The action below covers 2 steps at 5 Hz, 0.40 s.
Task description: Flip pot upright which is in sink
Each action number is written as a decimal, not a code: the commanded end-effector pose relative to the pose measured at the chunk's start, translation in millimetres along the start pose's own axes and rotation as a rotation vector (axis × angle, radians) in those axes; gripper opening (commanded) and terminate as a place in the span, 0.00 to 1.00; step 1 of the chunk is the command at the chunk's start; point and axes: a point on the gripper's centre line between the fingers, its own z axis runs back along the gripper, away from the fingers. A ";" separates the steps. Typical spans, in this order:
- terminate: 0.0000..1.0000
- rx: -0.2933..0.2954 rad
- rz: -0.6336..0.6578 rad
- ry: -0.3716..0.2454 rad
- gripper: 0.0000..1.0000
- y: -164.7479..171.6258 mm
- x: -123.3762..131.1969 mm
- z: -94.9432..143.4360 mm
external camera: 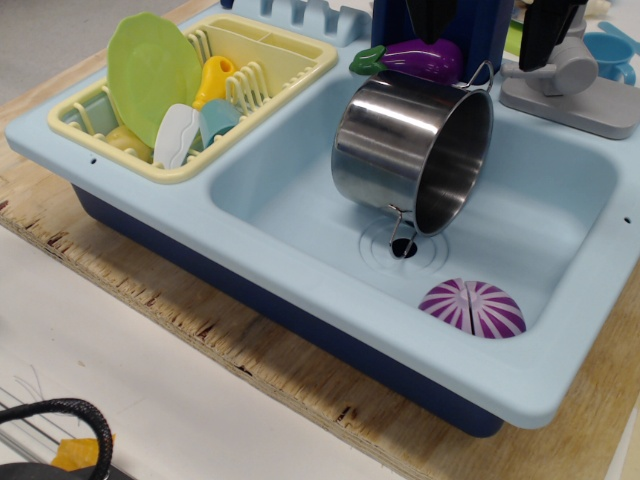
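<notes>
- We see the shiny stainless-steel cylindrical pot (405, 150) lying tilted on its side inside the large light-blue plastic sink basin (560, 200), towards the far middle; its dark mouth faces right and slightly near, its closed bottom points left and far.
- The pot's long axis runs roughly left to right, sloping down towards the mouth, whose lower rim sits just above the round drain hole (404, 247). One thin wire loop handle (400, 215) hangs at the low rim and another stands at the top rim, far right.
- The dark fingers (432, 22) come down from the top edge of the view, directly above the far, upper side of the pot. Most of them is cut off, but we can tell that they stand wide apart, and touch neither the pot's rim nor its handle.
- We judge that righting the pot means swinging the mouth up and over to the left, but we cannot tell whether this is under way.
- Just behind the pot, a purple toy aubergine with a green stalk (415, 58) rests on the sink's far ledge.
- A purple-and-white striped half-dome toy (472, 308) lies in the near right corner of the basin, apart from the pot.
- A yellow plastic dish rack (290, 60) fills the left compartment, all on the wooden bench (150, 300).
</notes>
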 end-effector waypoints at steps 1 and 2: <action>0.00 0.000 0.000 0.000 1.00 0.0 0.0 0.0; 0.00 0.153 0.024 0.051 1.00 -2.7 1.5 -2.5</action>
